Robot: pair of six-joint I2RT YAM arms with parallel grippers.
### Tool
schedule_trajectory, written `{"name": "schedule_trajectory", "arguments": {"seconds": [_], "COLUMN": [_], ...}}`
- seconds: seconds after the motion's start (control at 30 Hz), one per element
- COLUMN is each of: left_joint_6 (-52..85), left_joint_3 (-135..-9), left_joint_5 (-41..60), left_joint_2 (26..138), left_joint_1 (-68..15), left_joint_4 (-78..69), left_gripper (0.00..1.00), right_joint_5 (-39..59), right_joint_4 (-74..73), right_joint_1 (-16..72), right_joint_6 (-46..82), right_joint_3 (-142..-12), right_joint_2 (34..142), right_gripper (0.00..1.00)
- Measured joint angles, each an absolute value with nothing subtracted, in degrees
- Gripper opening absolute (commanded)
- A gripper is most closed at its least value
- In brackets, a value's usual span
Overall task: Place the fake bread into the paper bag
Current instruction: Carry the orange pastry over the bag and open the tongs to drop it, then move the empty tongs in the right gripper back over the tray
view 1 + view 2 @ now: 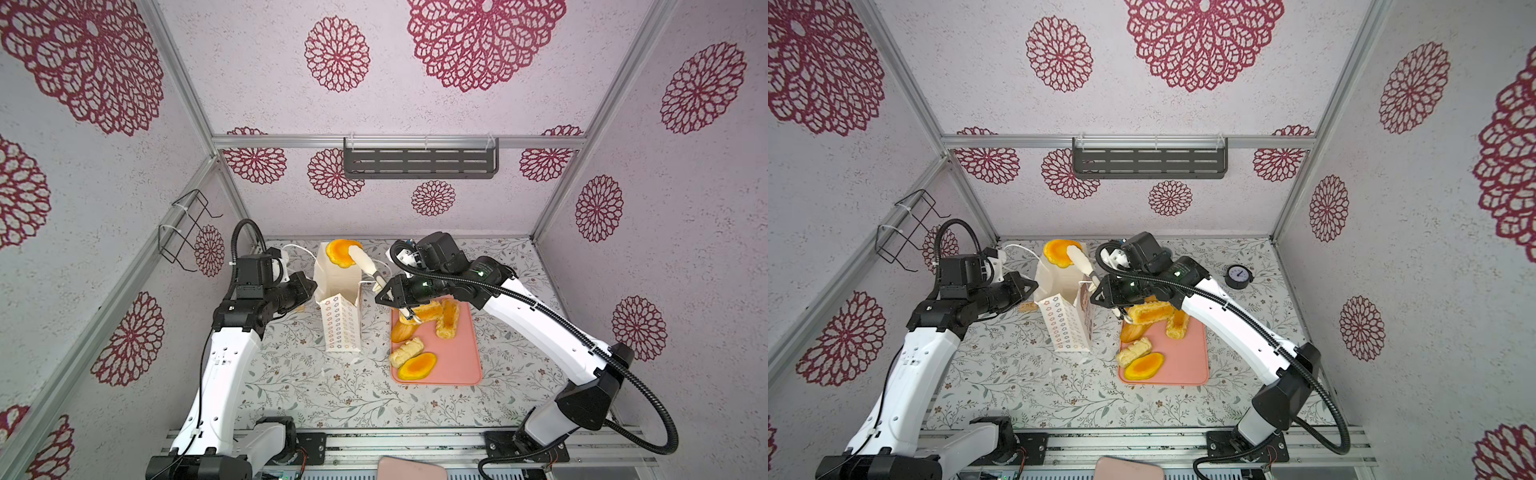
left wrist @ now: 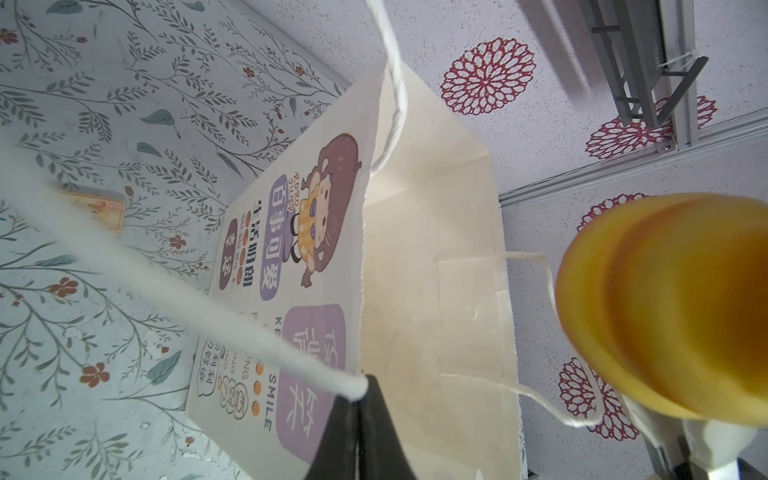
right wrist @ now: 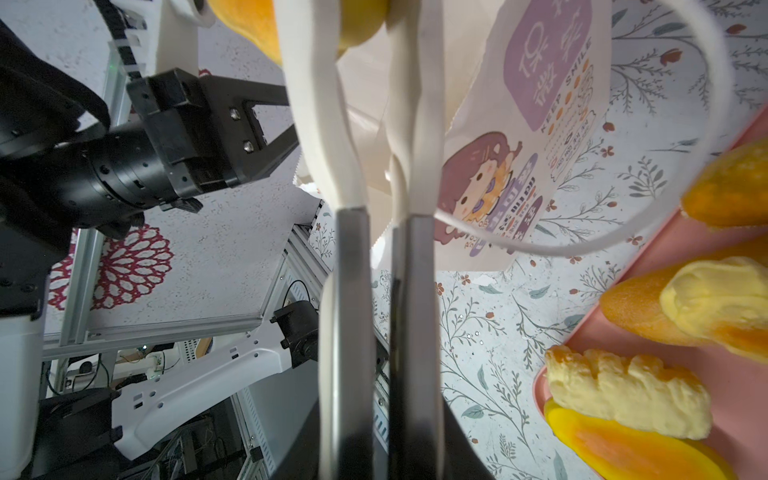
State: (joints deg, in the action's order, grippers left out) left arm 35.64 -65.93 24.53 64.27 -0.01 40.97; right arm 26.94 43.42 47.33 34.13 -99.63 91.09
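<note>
1. paper bag (image 1: 341, 328): white, small coloured flower outlines on its side, a brown-haired cartoon girl and purple panels on the front
2. cord handle (image 2: 124, 255): white
3. fake bread (image 1: 417, 366): orange centres with yellow rims, pale yellow, golden brown
4. tray (image 1: 461, 353): pink
5. tongs (image 1: 362, 262): white tips, grey metal handles
6. table cover (image 1: 316, 395): pale, grey-green sprigs, small rust flowers
7. walls (image 1: 249, 83): off-white, dark red rosettes

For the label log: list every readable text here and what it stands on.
"KEEP SMILE": front of the paper bag.
"保持微笑": large purple panel, same front.
"百事可爱": purple label beside the cartoon girl.
Too small or blurred: the bag's other print, the gauge dial, the small card.
</note>
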Motion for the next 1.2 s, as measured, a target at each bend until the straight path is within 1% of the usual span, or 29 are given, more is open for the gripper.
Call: {"name": "schedule_trajectory", "arguments": {"seconds": [0.2, 0.5, 0.63, 0.7, 0.73, 0.87, 1.03, 1.2], "left_joint_6": [35.6, 35.6, 35.6, 35.6, 35.6, 35.7, 35.7, 35.4], "left_joint_3": [-65.8, -65.5, -65.4, -65.3, -65.3, -65.2, -65.2, -65.2], "left_joint_5": [24.5, 24.5, 24.5, 24.5, 24.5, 24.2, 23.7, 23.4], "left_joint_2": [64.3, 64.3, 64.3, 64.3, 64.3, 64.3, 64.3, 64.3], "left_joint_1": [0.0, 0.0, 0.0, 0.0, 0.0, -0.1, -0.1, -0.1], "left_joint_4": [40.9, 40.9, 40.9, 40.9, 40.9, 41.0, 40.9, 40.9], "left_gripper": [0.06, 0.06, 0.09, 0.14, 0.18, 0.4, 0.54, 0.6], "right_joint_5": [26.7, 26.7, 26.5, 26.0, 25.6, 25.0, 23.8, 23.0], "right_joint_4": [43.9, 43.8, 43.8, 43.8, 43.8, 43.9, 44.9, 46.2], "right_joint_1": [47.4, 47.4, 47.4, 47.4, 47.4, 47.3, 46.4, 43.6], "right_joint_6": [33.5, 33.4, 33.4, 33.4, 33.4, 33.0, 32.9, 32.7], "right_joint_3": [-99.6, -99.6, -99.6, -99.6, -99.6, -99.6, -99.6, -99.4], "right_joint_2": [91.2, 91.5, 91.5, 91.5, 91.5, 91.4, 90.2, 86.7], "right_gripper": [0.38, 0.37, 0.36, 0.36, 0.36, 0.36, 0.36, 0.36]}}
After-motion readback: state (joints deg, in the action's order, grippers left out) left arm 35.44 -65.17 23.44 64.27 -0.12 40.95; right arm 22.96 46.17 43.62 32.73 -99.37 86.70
